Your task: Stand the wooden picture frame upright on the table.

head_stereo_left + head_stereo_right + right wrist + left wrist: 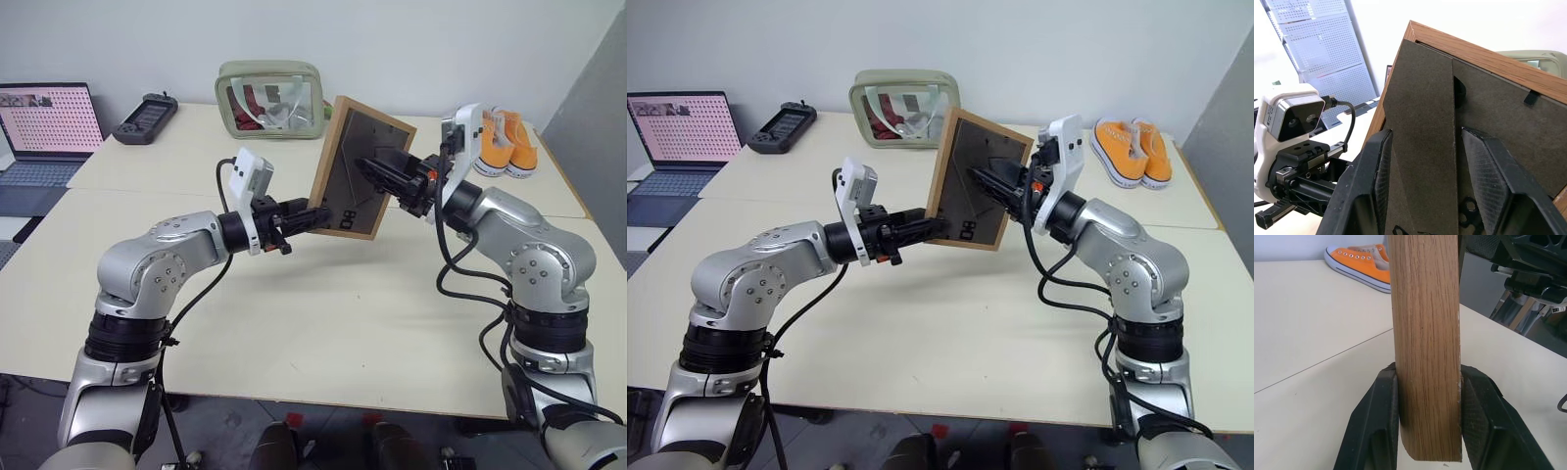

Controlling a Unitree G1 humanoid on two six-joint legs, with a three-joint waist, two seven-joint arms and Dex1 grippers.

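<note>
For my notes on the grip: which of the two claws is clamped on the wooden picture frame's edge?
The left claw: it pinches the wooden picture frame at its lower edge. The right claw, open, faces its dark back.

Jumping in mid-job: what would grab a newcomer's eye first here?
The wooden picture frame, held in the air over the middle of the table, dark back panel facing the robot. The left gripper clamps its lower edge while the right gripper, fingers spread, reaches the prop leg. Far right: bright orange sneakers.

frame: small rectangular light-wood picture frame, dark grey back showing
pose: tilted, held above the pale cream counter
</note>
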